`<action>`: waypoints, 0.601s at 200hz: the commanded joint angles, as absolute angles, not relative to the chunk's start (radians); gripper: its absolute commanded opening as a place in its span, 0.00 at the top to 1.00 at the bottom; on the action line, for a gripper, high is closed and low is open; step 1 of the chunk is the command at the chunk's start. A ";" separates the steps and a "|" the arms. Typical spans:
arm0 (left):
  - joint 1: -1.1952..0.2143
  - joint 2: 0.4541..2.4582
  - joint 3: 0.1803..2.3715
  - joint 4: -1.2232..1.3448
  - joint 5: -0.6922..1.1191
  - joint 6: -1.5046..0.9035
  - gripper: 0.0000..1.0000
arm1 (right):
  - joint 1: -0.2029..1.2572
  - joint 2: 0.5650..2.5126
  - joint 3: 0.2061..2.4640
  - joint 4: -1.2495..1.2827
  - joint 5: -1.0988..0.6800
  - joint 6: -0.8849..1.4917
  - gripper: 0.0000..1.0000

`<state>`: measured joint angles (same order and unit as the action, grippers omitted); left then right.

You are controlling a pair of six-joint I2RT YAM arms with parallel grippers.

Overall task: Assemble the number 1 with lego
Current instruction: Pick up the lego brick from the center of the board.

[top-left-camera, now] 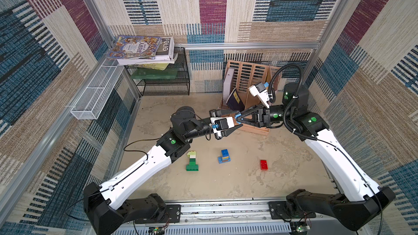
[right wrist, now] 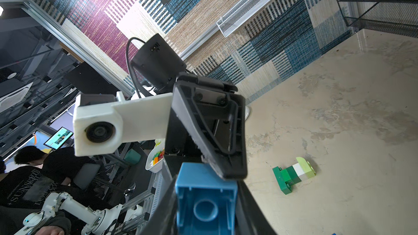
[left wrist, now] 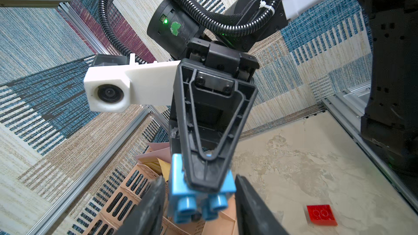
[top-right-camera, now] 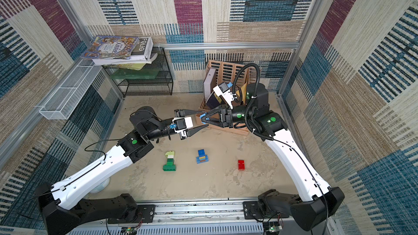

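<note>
In both top views the right gripper (top-left-camera: 238, 119) is clamped on a light-blue studded plastic lego brick (top-right-camera: 204, 119), mid-air above the beige bench (top-left-camera: 226, 184); probably light, rigid, slick. In the left wrist view the left gripper (left wrist: 199, 178) straddles its flat sides, jaws apart, likely the best hold. The right wrist view shows its hollow underside

Reaches up from the lower left in both top views with the left arm (top-left-camera: 135, 172) and from the lower right with the right arm (top-left-camera: 334, 154). Bends both at the elbow and brings the wrists nose to nose just below mid-frame. Pinches a blue brick (left wrist: 181, 191) in the right gripper (top-left-camera: 237, 118). Straddles that same brick with the left gripper (top-left-camera: 239, 119), fingers (left wrist: 151, 200) close against its sides; cannot tell whether touching.
</note>
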<state>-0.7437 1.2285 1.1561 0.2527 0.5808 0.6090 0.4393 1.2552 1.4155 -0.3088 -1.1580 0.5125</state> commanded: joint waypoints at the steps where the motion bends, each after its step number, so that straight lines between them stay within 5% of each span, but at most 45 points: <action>1: -0.746 1.229 1.157 0.294 0.546 0.604 0.55 | 0.448 1.259 1.419 -0.276 -1.174 0.527 0.80; 58: -0.746 1.221 1.149 0.289 0.536 0.608 0.78 | 0.456 1.267 1.417 -0.269 -1.174 0.541 0.77; 95: -0.746 1.204 1.147 0.226 0.471 0.586 0.91 | 0.406 1.246 1.422 -0.314 -1.080 0.492 0.34; 120: -0.746 1.171 1.131 0.119 0.384 0.530 0.98 | 0.285 1.200 1.388 -0.375 -0.958 0.449 0.24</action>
